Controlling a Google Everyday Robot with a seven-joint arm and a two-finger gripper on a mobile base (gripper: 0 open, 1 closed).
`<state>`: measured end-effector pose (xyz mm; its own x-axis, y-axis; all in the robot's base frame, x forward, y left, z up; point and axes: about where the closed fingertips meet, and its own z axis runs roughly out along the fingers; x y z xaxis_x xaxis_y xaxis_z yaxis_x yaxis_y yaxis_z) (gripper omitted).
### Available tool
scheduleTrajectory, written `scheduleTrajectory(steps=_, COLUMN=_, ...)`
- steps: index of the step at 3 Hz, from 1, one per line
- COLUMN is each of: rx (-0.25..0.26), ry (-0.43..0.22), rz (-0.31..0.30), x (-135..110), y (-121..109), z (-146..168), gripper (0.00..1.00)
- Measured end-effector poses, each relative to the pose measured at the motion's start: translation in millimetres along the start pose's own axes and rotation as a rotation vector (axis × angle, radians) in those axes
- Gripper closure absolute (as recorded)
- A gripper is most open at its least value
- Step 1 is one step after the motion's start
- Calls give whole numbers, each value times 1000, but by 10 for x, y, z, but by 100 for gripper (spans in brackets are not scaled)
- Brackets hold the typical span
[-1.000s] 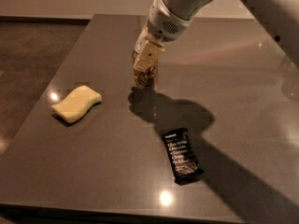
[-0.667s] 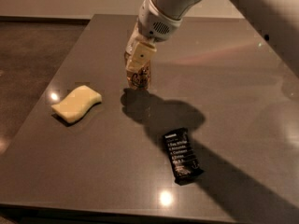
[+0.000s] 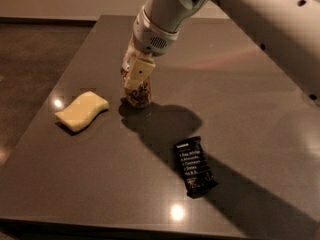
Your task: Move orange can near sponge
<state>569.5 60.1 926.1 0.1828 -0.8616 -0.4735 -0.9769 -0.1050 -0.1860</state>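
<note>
The orange can (image 3: 139,94) stands upright on the dark table (image 3: 235,99), a little right of the sponge (image 3: 81,110). The can is orange-tan with dark cursive lettering. My gripper (image 3: 135,73) comes down from the upper right and is shut on the can's upper part, with one pale finger (image 3: 138,73) lying across its front. The can's top rim is hidden by the gripper. The sponge is pale yellow, flat and wavy-edged, lying at the table's left side, a short gap from the can.
A flat black wrapped snack bar (image 3: 194,166) lies on the table to the front right of the can. My arm (image 3: 240,9) crosses the upper right of the view. The table's left edge runs close to the sponge.
My gripper has carried the orange can left and toward the front of the table, closer to the sponge. The sponge and the snack bar have not moved.
</note>
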Motion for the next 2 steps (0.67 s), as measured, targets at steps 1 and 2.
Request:
scheduleTrajectory(steps=1, rx=-13, ry=2, rz=-24, x=-48, y=39, z=91, gripper=83)
scheduleTrajectory(steps=2, rx=-17, ry=-7, rz=-43, x=-125, y=77, z=127, gripper=59)
